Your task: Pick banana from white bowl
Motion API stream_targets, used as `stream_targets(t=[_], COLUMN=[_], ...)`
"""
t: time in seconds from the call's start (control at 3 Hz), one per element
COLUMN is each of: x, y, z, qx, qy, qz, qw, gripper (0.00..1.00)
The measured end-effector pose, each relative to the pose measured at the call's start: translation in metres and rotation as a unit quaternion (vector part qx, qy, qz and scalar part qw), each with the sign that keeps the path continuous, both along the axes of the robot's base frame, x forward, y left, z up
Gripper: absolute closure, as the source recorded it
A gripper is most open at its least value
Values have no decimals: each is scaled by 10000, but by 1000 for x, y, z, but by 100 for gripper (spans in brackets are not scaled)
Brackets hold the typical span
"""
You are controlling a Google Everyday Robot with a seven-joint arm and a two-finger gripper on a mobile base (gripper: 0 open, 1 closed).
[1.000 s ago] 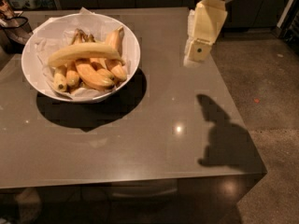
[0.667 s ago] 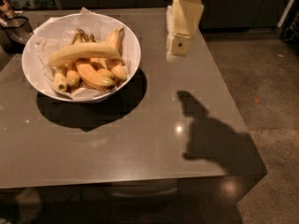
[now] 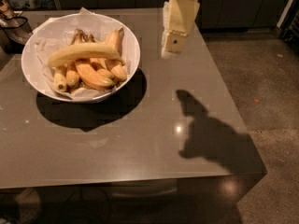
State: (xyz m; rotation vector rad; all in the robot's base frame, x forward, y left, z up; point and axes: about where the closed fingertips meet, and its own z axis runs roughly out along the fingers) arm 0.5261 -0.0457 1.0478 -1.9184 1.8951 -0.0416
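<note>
The white bowl stands on the left of the grey table, lined with crumpled white paper. The banana, long and pale yellow, lies across the top of a bunch of shorter orange-yellow bananas in the bowl. My gripper hangs in the air just right of the bowl's rim, above the table and apart from the bowl. It holds nothing.
The grey table ends at its right edge near the gripper's shadow. Concrete floor lies to the right. Dark cabinets stand behind. Some objects sit at the far left.
My gripper has moved left across the table toward the bowl, and its shadow has moved left with it. The bowl and bananas have not moved.
</note>
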Motion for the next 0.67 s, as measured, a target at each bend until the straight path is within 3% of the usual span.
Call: stream_targets(t=[0.33, 0.67], x=[13, 36], y=[25, 71], z=[-4, -9], qx=[-47, -158], qy=[41, -13], qz=[139, 519], qw=[9999, 9985], gripper=[0, 0])
